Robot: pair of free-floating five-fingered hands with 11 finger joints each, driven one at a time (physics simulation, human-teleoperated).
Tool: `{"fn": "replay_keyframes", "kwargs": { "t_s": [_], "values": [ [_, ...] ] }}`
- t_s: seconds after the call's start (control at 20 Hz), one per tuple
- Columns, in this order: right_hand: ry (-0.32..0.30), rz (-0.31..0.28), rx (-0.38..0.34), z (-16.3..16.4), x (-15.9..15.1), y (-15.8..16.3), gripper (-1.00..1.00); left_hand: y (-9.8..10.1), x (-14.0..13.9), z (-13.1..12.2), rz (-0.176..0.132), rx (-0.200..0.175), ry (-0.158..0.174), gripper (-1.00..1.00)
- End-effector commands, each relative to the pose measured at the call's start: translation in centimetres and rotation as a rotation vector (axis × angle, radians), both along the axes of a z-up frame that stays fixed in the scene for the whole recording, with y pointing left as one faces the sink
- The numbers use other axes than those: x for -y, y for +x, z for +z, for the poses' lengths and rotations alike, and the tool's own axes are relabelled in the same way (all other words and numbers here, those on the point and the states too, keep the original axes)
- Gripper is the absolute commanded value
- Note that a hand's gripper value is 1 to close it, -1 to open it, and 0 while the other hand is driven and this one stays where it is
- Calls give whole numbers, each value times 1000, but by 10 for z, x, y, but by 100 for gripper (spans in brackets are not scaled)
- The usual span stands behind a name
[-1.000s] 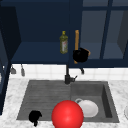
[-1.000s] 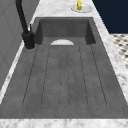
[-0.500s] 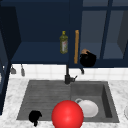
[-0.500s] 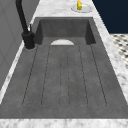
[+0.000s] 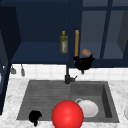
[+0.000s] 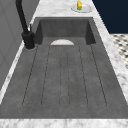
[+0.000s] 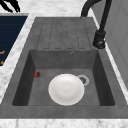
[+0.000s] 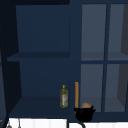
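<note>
**A brown lump at the cabinet shelf, with the right robot hand under it**

We see a small brown rounded object (image 5: 86,52) at the front edge of the lower cabinet shelf (image 5: 40,53), just right of a tall orange stick (image 5: 76,43) standing upright. The right robot hand (image 5: 83,62) sits directly beneath the brown object in view and in front of it, not holding it (the upper view shows the same: the object (image 8: 85,105) behind the hand (image 8: 84,113), partly hidden by it). We take it as resting on the shelf, not in the hand.

Left of the stick, a greenish oil bottle (image 5: 63,42) stands upright on the shelf, apart from the hand.

Below, the black faucet (image 5: 67,75) rises behind the sink (image 5: 32,100). A white plate (image 7: 66,89) lies in the basin near the drain, and a red ball (image 5: 67,114) shows at the sink's front edge.

The left robot hand (image 5: 35,116) hangs low at the front left corner of the sink, fingers curled, holding nothing, well apart from the shelf. A yellow item on a small dish (image 6: 80,7) rests on the surface beyond the basin.
</note>
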State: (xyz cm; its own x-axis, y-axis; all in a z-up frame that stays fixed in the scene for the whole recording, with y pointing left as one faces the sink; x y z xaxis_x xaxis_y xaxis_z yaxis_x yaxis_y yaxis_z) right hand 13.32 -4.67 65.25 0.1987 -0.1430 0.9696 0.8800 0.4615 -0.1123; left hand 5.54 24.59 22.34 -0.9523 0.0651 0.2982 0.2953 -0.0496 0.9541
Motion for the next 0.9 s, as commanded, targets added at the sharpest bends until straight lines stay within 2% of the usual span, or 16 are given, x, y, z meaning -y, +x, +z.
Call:
{"fn": "replay_keyframes", "kwargs": {
  "t_s": [0.0, 0.15, 0.35, 0.85],
  "values": [
    [-62, 57, -20, -6, -18, -4, -100, 0, 0, 0, 0, 0, 0, 0],
    [-74, 81, -36, -9, -23, -3, -100, 0, 0, 0, 0, 0, 0, 0],
    [-55, 26, -51, -10, -32, 29, -100, 0, 0, 0, 0, 0, 0, 0],
    [-25, 22, -31, -11, -42, 108, -100, 0, 0, 0, 0, 0, 0, 0]
  ]
}}
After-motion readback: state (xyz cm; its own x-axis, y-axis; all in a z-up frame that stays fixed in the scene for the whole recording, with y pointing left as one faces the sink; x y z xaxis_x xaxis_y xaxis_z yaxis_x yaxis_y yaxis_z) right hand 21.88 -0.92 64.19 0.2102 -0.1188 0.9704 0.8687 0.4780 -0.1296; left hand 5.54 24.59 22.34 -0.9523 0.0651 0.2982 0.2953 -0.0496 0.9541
